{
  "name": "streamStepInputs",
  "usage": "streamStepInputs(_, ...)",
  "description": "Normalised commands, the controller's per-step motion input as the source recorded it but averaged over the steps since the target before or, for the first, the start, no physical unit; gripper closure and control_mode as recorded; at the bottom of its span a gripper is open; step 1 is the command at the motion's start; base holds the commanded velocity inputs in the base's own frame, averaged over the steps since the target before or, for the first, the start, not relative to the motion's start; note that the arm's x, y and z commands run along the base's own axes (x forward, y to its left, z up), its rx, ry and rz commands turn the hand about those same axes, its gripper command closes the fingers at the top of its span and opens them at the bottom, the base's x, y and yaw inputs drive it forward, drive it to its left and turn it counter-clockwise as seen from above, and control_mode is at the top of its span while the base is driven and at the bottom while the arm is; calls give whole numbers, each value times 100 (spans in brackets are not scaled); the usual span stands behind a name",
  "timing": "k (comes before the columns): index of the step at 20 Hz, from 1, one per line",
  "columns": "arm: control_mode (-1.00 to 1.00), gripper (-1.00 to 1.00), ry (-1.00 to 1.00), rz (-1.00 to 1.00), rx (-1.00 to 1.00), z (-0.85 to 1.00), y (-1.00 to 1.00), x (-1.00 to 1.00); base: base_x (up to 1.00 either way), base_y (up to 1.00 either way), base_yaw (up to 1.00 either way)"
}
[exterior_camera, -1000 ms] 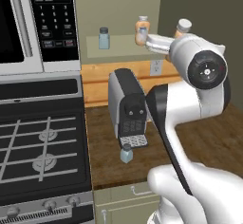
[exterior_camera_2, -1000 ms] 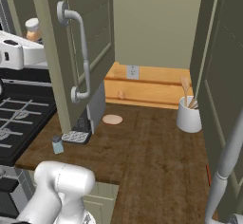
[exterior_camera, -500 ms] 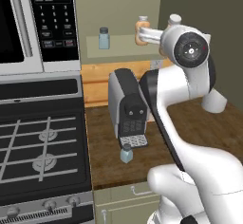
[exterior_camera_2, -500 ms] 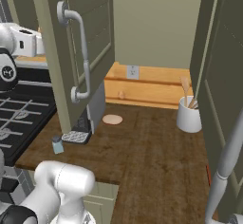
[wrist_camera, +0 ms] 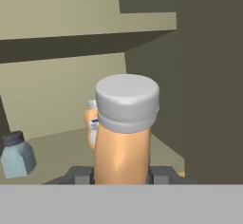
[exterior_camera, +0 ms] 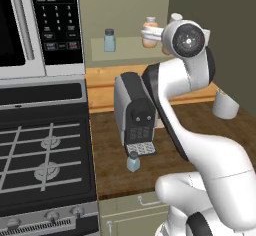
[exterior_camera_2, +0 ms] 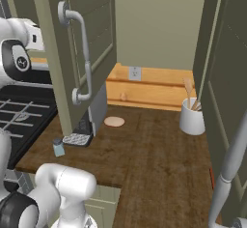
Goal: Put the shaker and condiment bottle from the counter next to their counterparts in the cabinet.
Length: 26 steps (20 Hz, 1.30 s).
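In the left base view the arm reaches up from the lower right to the cabinet (exterior_camera: 125, 10), and its hand (exterior_camera: 150, 34) is at the shelf board, closed on the condiment bottle (exterior_camera: 148, 31), which is mostly hidden behind the wrist. The matching bottle, with its orange-tan body and pale cap, shows just left of the wrist. Further left on the same shelf stands a pale-blue counterpart shaker (exterior_camera: 109, 40), upright and well apart from the hand. Below, on the dark wood surface (exterior_camera: 115, 165), the shaker (exterior_camera: 133, 162) stands upright just in front of the coffee machine (exterior_camera: 134, 111), close to its drip grate. A white crock (exterior_camera: 225, 104) sits at the far right of the surface.

In the right base view the shaker (exterior_camera_2: 59, 147) stands near the left front edge of the surface (exterior_camera_2: 149, 149), just beside the machine's grate. An open cabinet door (exterior_camera_2: 79, 43) hangs in front. The crock (exterior_camera_2: 192, 117) holds wooden utensils at the far right.

In the hand view the condiment bottle (wrist_camera: 124, 137) is upright between the two fingers (wrist_camera: 161, 174), which press its sides. Behind it, partly hidden, stands the matching bottle (wrist_camera: 90, 121), and the counterpart shaker (wrist_camera: 17, 154) is at the left on the shelf.
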Motion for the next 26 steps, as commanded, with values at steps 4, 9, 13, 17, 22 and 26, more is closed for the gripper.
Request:
streamStepInputs(4, -100, 100, 1, 0, 0, -5, 0, 33, 0, 0, 0)
streamStepInputs(9, -100, 100, 0, 0, 0, -15, 0, 13, 0, 0, 0)
streamStepInputs(13, -100, 100, 0, 0, 0, -22, 0, 12, 0, 0, 0)
streamStepInputs(17, -100, 100, 0, 0, 0, -14, 0, 20, 0, 0, 0)
streamStepInputs(22, -100, 100, 9, 0, 0, 0, 0, 36, 0, 0, 0)
streamStepInputs(26, -100, 100, 11, 0, 0, 0, 0, 29, 0, 0, 0)
